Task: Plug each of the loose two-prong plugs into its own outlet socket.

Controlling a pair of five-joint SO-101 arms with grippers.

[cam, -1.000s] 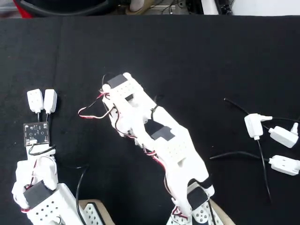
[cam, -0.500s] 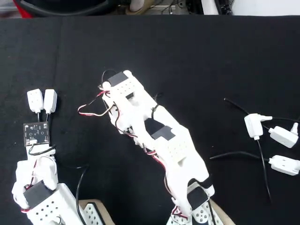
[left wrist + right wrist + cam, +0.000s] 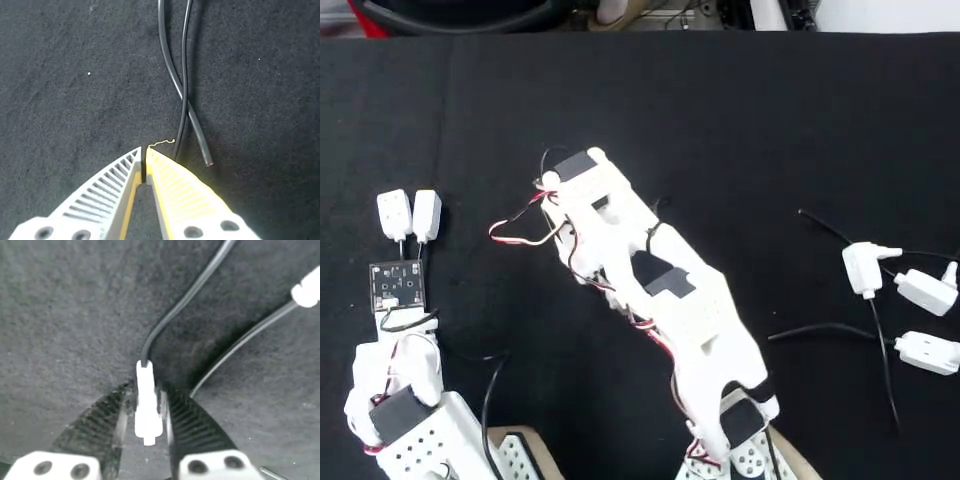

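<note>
Right pincer: the right pincer [image 3: 146, 390] pinches a small white plug [image 3: 147, 412], with one dark finger on each side of the plug's body.
Held plug: it lies lengthwise in the gap between the fingers. Its black cord [image 3: 185, 300] leaves the far end and curves away over the black surface [image 3: 60, 315].
Beyond the right pincer: a second white cord piece [image 3: 307, 290] lies well apart from the held plug. Its thin cord [image 3: 240, 345] runs back to just beside one finger.
Left pincer: the left pincer [image 3: 145, 154] has its fingers pressed together, with nothing between them.
By the left pincer: two black cords [image 3: 175, 75] cross just beyond the tips, and one stops in a cut end [image 3: 206, 161] just beside them.
Right arm: the right arm [image 3: 650, 290] stretches from the near edge toward the far left, over the middle of the surface.
Left side: a pair of white blocks on cords [image 3: 395, 213] sits side by side, just beyond the left arm [image 3: 395, 400].
Right side: a cluster of three white plug pieces [image 3: 925, 290] lies near the right edge, well apart from both arms.
</note>
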